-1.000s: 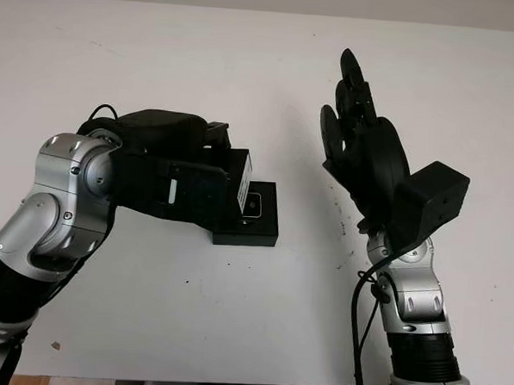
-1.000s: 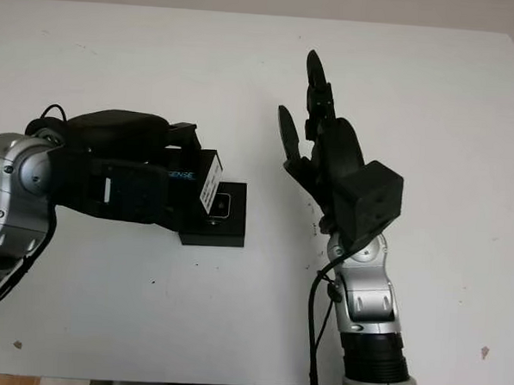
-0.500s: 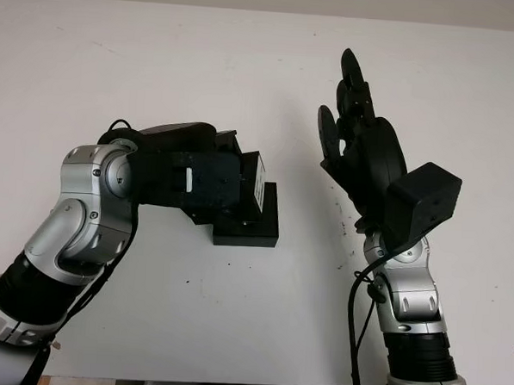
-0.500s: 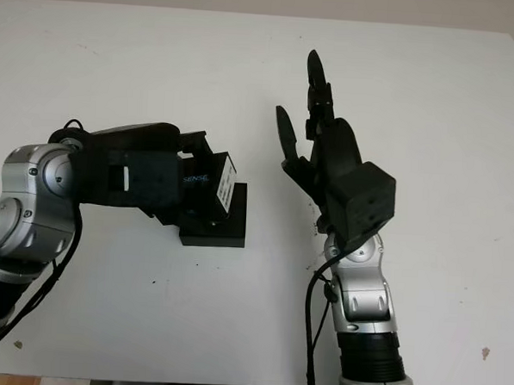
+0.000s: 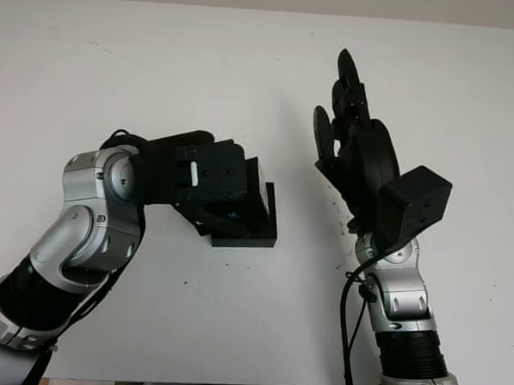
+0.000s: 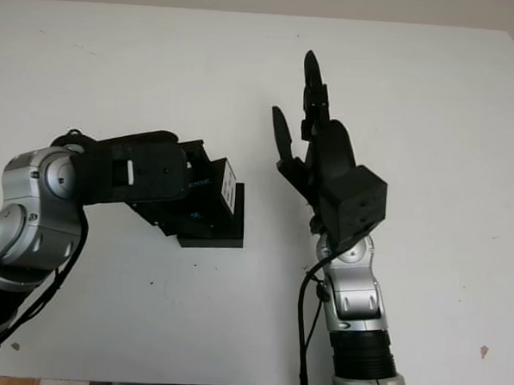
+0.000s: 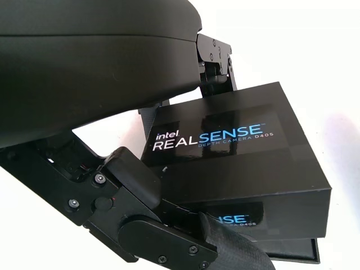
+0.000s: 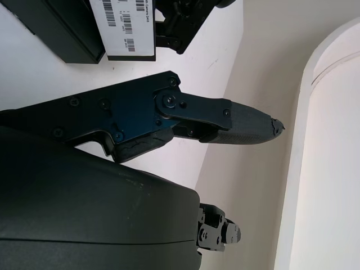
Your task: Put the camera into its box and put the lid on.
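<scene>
**Black lid held tilted over its box**

Black lid (image 7: 236,152), gripped in our left hand (image 5: 202,177), sits tilted on the box (image 5: 253,235) at frame centre. Our left wrist view reads its RealSense lettering. Our right hand (image 5: 354,150) hovers open, centre-right, above the white table (image 5: 246,63).

- left hand (image 7: 169,185) is gripping the black lid (image 7: 236,163), fingers (image 7: 225,250) curling under its near side
- lid is showing "intel REALSENSE" print on top
- box base (image 7: 292,250) is peeking out just below the lid
- white table (image 7: 315,50) is lying behind
</scene>
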Controlling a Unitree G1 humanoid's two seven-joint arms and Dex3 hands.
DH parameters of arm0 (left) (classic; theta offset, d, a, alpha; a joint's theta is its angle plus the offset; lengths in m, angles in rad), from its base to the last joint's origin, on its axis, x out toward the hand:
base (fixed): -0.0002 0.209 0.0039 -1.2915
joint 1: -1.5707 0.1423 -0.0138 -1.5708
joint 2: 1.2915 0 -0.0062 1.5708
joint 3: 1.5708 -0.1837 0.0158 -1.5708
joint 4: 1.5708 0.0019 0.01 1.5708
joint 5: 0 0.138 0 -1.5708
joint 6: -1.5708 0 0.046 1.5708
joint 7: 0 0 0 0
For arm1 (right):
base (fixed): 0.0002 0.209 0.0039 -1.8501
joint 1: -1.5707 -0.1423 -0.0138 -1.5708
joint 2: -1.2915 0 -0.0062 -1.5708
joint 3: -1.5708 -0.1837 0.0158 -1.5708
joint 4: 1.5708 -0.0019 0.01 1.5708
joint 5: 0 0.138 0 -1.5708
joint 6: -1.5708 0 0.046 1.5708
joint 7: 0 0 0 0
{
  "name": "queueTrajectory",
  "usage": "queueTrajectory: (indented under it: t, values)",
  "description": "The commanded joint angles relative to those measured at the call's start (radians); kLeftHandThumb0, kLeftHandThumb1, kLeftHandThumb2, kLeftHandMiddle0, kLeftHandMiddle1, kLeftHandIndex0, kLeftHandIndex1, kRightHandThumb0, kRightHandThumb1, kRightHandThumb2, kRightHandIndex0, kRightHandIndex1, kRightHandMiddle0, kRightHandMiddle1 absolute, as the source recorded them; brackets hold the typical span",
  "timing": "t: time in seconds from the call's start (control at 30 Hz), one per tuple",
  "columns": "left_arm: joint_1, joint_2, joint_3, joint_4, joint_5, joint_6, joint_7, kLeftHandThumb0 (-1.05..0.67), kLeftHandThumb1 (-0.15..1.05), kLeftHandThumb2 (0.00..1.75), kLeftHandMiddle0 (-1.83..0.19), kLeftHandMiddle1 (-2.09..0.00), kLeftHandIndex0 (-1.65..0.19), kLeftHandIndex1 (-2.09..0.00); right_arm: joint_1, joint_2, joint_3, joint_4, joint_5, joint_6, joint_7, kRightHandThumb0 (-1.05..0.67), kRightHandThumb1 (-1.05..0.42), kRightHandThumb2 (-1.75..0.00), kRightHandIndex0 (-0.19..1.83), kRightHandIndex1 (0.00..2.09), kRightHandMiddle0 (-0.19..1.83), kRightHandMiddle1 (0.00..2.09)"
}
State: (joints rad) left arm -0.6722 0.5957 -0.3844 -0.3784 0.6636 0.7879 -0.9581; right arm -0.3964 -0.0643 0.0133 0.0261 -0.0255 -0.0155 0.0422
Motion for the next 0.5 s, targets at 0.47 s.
queueTrajectory:
  t: [0.47]
  values:
    - [0.044, 0.038, -0.026, -0.009, -0.021, -0.273, 0.052, -0.29, 1.05, 0.47, -1.27, -2.09, -0.53, -2.09, 0.006, 0.013, 0.009, 0.002, -0.010, -0.025, -0.016, -0.73, -1.05, -0.57, -0.13, 0.05, -0.11, 0.14]
